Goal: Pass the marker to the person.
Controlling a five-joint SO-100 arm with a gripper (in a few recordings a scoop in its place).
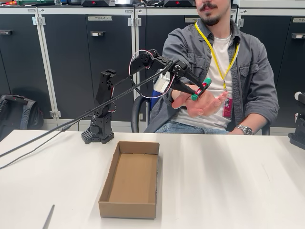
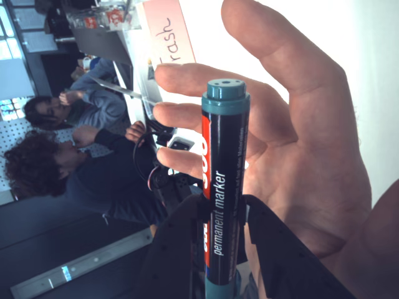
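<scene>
While the marker (image 1: 201, 89) sits clamped between the gripper (image 1: 196, 90) fingers, held out in the air beyond the table's far edge, it lies just above the person's open hand (image 1: 200, 102). In the wrist view the marker (image 2: 221, 187) stands lengthwise between the two dark fingers (image 2: 181, 249), which close on its lower barrel; the upper barrel and one green end project toward the palm (image 2: 299, 156).

To complete the handover well, judge as follows:
1. Keep the arm steady until the palm is directly under the barrel.
2. Lower slightly, so that the marker rests against or just over the fingers of the hand.
3. Part the fingers only when the hand can catch the marker; an early release risks a roll off the palm toward the table (image 1: 228, 181).

Whether marker and hand are touching cannot be told.

Count:
- marker: one
- gripper: one
- hand offered by the person (image 1: 219, 47): one
- cardboard tray (image 1: 129, 179), empty, near the table's front edge: one
- thin grey stick (image 1: 48, 217) at the front left corner: one
</scene>
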